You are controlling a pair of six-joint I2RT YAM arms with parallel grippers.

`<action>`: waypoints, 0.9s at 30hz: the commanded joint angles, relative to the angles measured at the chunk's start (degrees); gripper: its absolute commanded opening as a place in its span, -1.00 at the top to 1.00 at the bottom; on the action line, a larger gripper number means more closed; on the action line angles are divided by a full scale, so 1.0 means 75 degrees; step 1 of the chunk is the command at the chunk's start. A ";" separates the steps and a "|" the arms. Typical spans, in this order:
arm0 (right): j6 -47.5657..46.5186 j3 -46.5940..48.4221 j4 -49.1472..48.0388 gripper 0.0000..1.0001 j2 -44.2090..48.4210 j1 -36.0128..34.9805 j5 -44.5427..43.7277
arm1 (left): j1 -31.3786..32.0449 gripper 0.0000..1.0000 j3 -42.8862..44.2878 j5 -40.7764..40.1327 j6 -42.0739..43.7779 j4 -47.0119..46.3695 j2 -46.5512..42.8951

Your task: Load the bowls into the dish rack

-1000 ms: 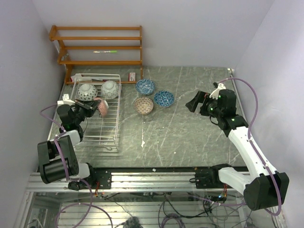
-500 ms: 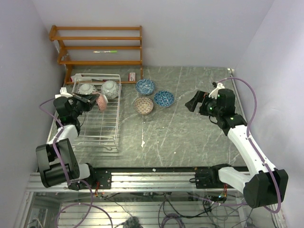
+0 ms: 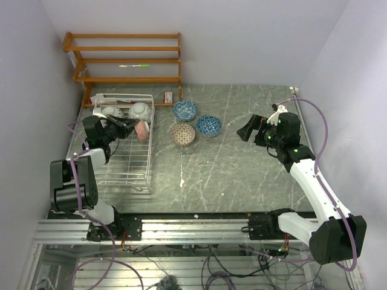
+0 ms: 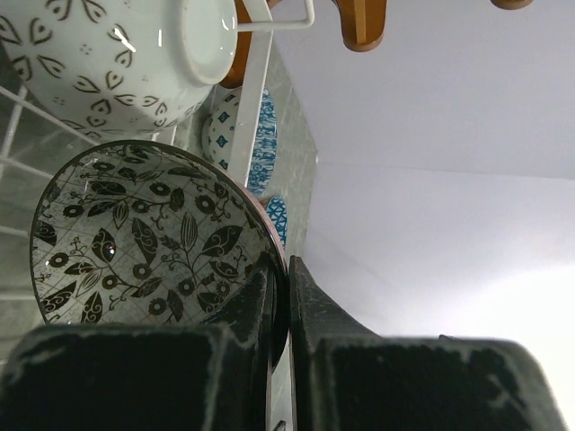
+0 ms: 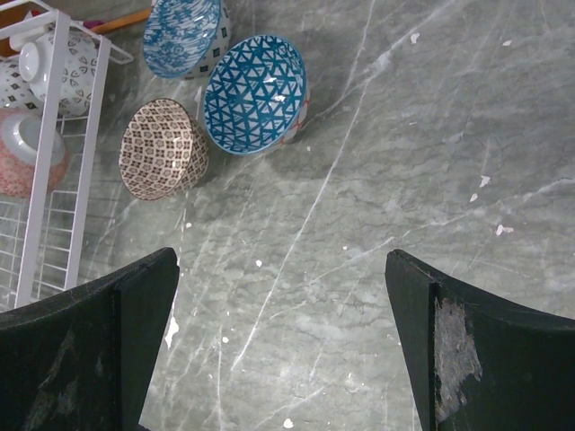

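Observation:
My left gripper (image 3: 128,128) (image 4: 286,269) is shut on the rim of a pink-red bowl (image 3: 142,130) (image 4: 144,233), held on edge over the far right of the white wire dish rack (image 3: 124,163). In the left wrist view its leaf-patterned face fills the lower left. Two pale patterned bowls (image 3: 110,112) (image 3: 139,110) sit upside down at the rack's far end. On the table to the right lie two blue bowls (image 3: 184,110) (image 3: 208,125) and a brownish bowl (image 3: 182,134) (image 5: 163,162). My right gripper (image 3: 247,128) (image 5: 280,260) hangs open above bare table, right of these bowls.
An orange-brown wooden shelf unit (image 3: 124,60) stands against the back wall behind the rack. A small red-and-white item (image 3: 169,96) lies by its foot. Walls close in on the left and right of the grey marble table (image 3: 242,175).
My left gripper has moved the pink-red bowl a little further right over the rack, next to the two upturned bowls. The right arm has hardly moved.

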State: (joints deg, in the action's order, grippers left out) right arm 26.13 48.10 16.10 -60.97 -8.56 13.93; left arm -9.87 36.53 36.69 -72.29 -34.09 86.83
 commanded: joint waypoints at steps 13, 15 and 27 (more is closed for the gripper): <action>0.0016 -0.0208 -0.0422 -1.00 -0.0050 0.0102 0.0055 | -0.0031 0.70 -0.0146 -0.0065 0.0762 0.0000 0.0927; 0.0043 -0.0262 -0.0483 -1.00 -0.0087 0.0107 0.0155 | -0.0107 0.67 -0.0310 -0.0118 0.0795 -0.0093 0.1013; 0.0036 -0.0285 -0.0570 -1.00 -0.0123 0.0099 0.0289 | -0.0289 0.46 -0.1172 -0.0368 0.0906 -0.0609 0.1562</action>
State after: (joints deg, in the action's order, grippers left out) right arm 26.37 46.44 13.45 -61.71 -8.29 15.55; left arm -10.74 32.64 37.98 -70.70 -51.16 93.51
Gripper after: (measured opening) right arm 0.999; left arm 0.268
